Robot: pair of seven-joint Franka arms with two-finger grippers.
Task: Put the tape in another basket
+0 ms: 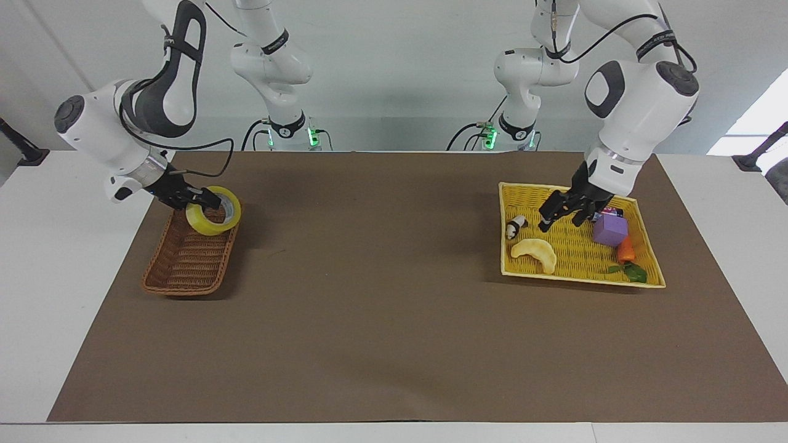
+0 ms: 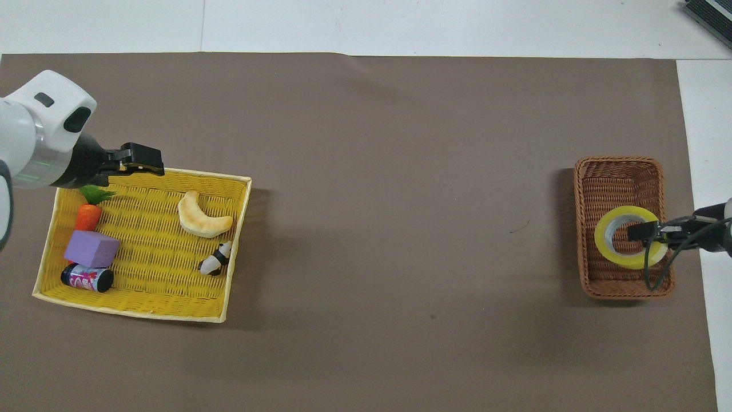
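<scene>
Right pincer grips translucent yellow tape over basket.

The tape, a thick roll of translucent yellow with a pale core, hangs tilted over the basket's end nearer the robots, its open centre facing up. The basket is dark brown woven wicker, rectangular and deep with sloping sides, standing upright at the right arm's end of the table.
</scene>
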